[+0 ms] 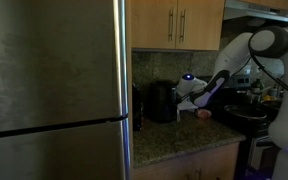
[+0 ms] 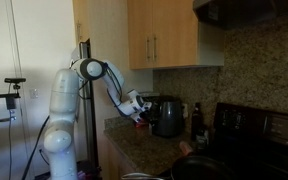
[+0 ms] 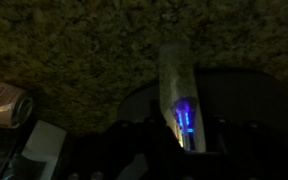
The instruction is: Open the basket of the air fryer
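The air fryer (image 1: 162,102) is a small black box on the granite counter next to the steel fridge; it also shows in an exterior view (image 2: 168,118). Its basket front cannot be made out as a separate part. My gripper (image 1: 191,91) hovers close beside the air fryer, well above the counter, as an exterior view (image 2: 139,105) also shows. In the wrist view the air fryer is a dark rounded mass (image 3: 234,105) with a pale strip and a blue glow (image 3: 181,112) in front of it. The jaws (image 3: 174,155) are dark shapes, and whether they are open or shut is unclear.
The steel fridge (image 1: 54,90) fills the side next to the air fryer. Wooden cabinets (image 1: 179,25) hang above. A stove with a dark pan (image 1: 246,115) stands beyond the arm. A small orange item (image 1: 204,114) lies on the counter. A can-like object (image 3: 4,103) lies nearby.
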Robot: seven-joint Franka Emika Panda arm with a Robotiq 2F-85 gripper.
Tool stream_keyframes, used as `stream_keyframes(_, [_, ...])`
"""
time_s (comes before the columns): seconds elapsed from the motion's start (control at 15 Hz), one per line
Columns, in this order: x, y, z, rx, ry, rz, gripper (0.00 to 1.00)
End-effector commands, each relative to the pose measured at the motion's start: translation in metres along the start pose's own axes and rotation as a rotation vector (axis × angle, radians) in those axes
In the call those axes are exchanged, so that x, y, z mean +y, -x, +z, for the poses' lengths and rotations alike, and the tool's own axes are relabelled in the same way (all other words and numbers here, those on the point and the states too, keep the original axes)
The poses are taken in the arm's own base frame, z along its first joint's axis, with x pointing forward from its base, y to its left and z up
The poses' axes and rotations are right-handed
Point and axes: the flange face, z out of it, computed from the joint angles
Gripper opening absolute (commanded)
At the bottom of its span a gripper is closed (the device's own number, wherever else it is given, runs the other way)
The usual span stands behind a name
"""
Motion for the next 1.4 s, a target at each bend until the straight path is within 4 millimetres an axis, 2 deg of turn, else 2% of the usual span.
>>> stream_keyframes(0.0, [-0.003,0.023,-0.003,-0.06,-0.008,-0.071,0.11])
stream_keyframes(0.27, [0.002,0.023,-0.013,-0.057,-0.022,-0.085,0.1])
stream_keyframes(0.73, [-0.004,0.036,-0.029,-0.097,-0.022,-0.098,0.1])
stream_keyframes(1.33, [-0.001,0.04,-0.032,-0.141,0.047,-0.106,0.1])
